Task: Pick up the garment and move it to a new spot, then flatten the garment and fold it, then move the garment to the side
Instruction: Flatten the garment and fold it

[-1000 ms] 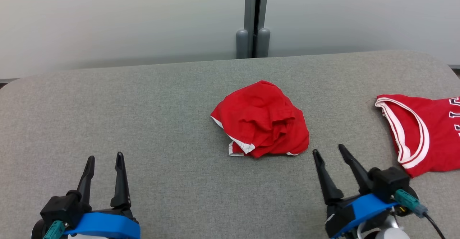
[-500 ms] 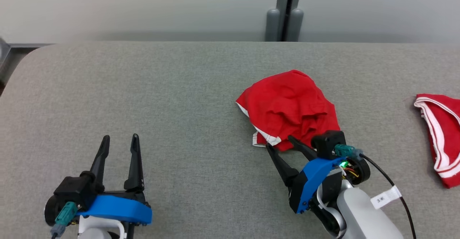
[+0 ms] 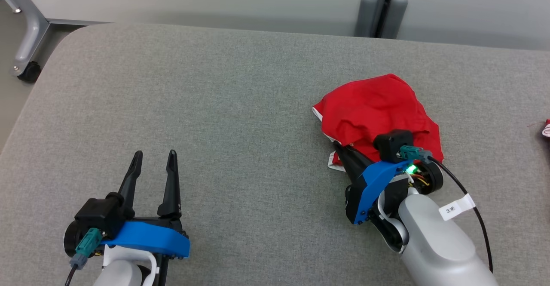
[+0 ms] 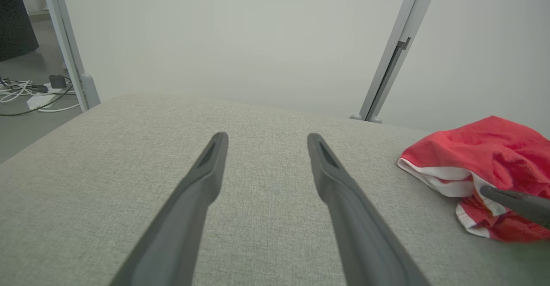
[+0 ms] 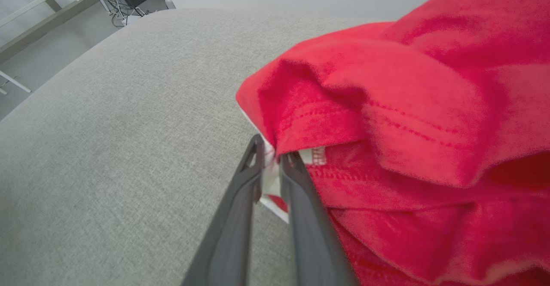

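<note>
Head view is showing the right gripper (image 3: 338,148) pinching the crumpled red garment's (image 3: 378,105) white hem at its lower-left edge on the grey table (image 3: 215,105); the left gripper (image 3: 155,152) is sitting spread wide, empty.

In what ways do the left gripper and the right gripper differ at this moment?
The left gripper has its jaws wide apart; the right gripper has them nearly together. The left gripper holds nothing; the right gripper pinches the white trim of the red garment. The left gripper sits over bare grey surface, apart from the garment; the right gripper is at its edge. Both have dark fingers and a blue mount.
</note>
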